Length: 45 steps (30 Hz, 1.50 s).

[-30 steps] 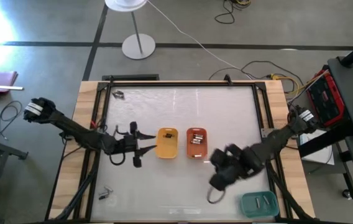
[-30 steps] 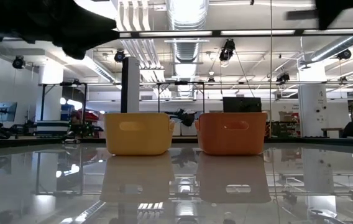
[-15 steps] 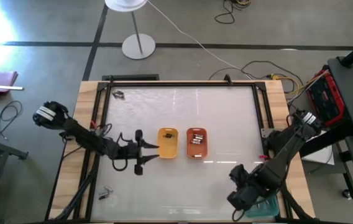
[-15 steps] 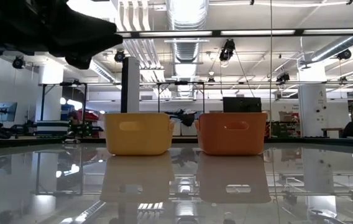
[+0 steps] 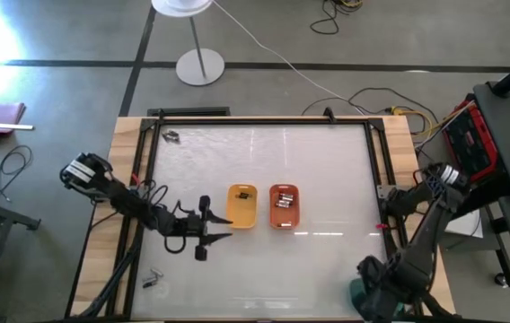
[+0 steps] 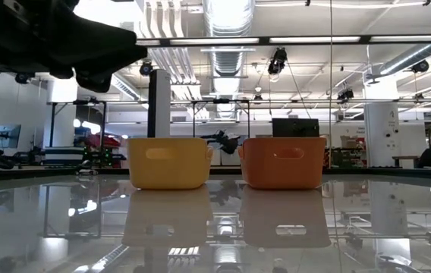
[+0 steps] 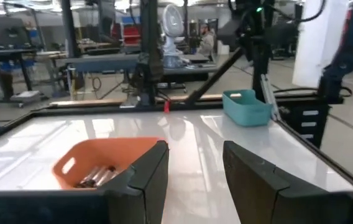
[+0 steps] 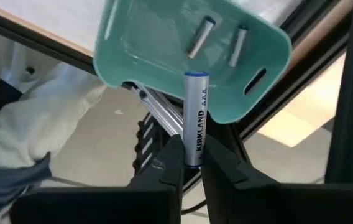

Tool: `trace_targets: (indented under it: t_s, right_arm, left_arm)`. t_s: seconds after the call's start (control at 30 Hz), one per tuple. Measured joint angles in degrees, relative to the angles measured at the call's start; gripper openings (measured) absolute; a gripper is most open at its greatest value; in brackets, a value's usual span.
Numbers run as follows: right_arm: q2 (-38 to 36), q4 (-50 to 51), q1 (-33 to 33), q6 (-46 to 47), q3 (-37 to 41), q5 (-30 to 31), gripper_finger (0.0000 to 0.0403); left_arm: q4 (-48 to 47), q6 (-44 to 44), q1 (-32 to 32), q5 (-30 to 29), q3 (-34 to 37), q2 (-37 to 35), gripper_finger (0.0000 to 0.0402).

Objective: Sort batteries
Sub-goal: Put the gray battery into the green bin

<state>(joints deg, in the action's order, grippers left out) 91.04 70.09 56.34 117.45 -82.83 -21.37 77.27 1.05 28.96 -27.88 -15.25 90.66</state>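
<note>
Right gripper (image 8: 190, 163): clamped on one AAA battery (image 8: 196, 118), held by its lower end, the cell's long axis standing out straight from between the fingers toward the teal tray (image 8: 164, 74); the printed casing and blue cap are plainly legible. In the right wrist view the cap of the held cell lies over the tray's near rim; two silvery batteries (image 8: 201, 36) already lie inside, side by side and roughly parallel to the held cell; whether the held cell is above the tray's interior or just short of it cannot be settled from this view.

In the high view the right gripper (image 5: 376, 292) sits at the table's near right corner, directly beside and partly covering the teal tray (image 5: 356, 292); the right arm is by far the nearer to that tray.

Judgement: the coming move turns on carrying the cell forward along its own axis until it clears the rim, then releasing it.

Left gripper (image 7: 193, 165): fingers apart with nothing between them; in the high view (image 5: 203, 231) it hovers just left of the yellow tray (image 5: 241, 206), the orange tray (image 5: 283, 206) beyond; both hold a few batteries.

Loose batteries (image 5: 171, 136) remain at the far left corner; another small cluster (image 5: 152, 280) lies near the left front edge; both are nearer the left arm.
</note>
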Motion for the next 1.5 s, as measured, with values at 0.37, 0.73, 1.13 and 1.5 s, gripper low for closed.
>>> trace_targets:
  t_s: [0.37, 0.73, 1.13, 1.5]
  right_arm:
    - [2.6, -7.6, 3.7, 10.7, 0.1, -0.2, 0.0027]
    - [4.4, -12.4, 1.0, 15.2, 4.0, -4.9, 0.0027]
    - [4.4, -16.7, -1.9, 9.0, 10.1, -9.6, 0.0027]
    - [4.4, -20.4, -1.9, -3.5, 15.7, -13.4, 0.0027]
  left_arm:
    - [4.2, 3.2, 0.6, 0.0, 0.0, 1.4, 0.0136]
    - [3.5, 6.6, 2.1, 0.0, 0.1, 1.3, 0.0136]
    - [5.6, 9.9, 2.1, -4.2, 0.0, 1.2, 0.0136]
    - [5.4, 10.7, 2.0, -5.2, 0.0, 1.3, 0.0136]
